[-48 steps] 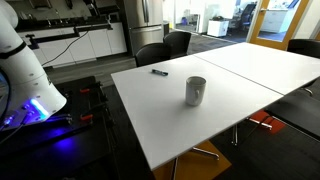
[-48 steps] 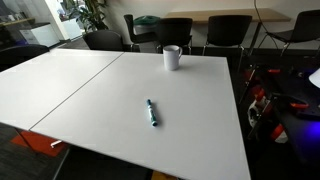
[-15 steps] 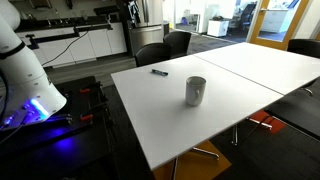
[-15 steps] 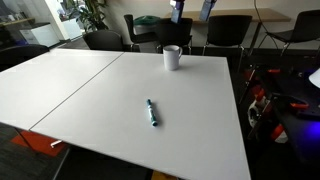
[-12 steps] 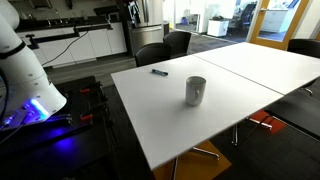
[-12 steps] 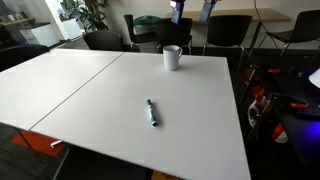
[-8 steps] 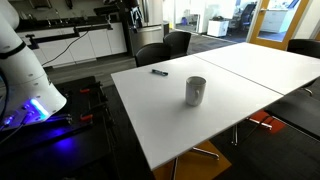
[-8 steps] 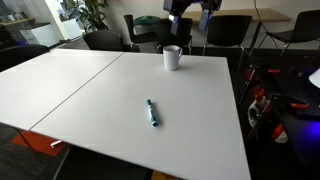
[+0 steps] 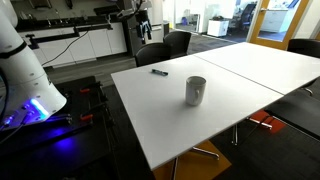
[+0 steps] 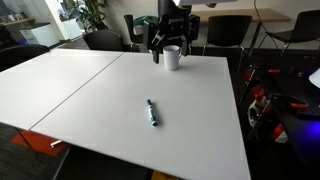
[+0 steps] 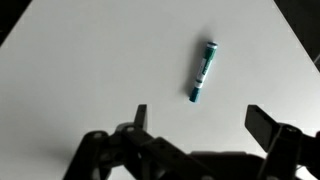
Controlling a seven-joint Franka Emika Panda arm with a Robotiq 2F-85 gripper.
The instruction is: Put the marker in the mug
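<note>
On my wrist feed the end effector (image 11: 200,120) was spread wide, its two dark fingers (image 11: 262,122) standing well apart along the lower edge of the picture with nothing between them but bare white tabletop (image 11: 90,70). The marker (image 11: 203,71), dark teal with a lighter band on its barrel, lay flat on that surface ahead of the fingers, roughly in line with the gap between them and tilted a little off vertical in the picture. In an exterior view the marker (image 10: 152,112) rested alone near the middle of the tabletop (image 10: 70,90), well apart from the mug (image 10: 173,59), which stood upright toward the far edge, close to a row of dark chairs (image 10: 228,30). There the end effector (image 10: 170,48) hung above the tabletop and overlapped the mug in the picture; I could not tell how high it sat. In an exterior view the marker (image 9: 159,72) lay apart from the light grey mug (image 9: 195,91), with the white robot base (image 9: 25,70) off beside the tabletop.
</note>
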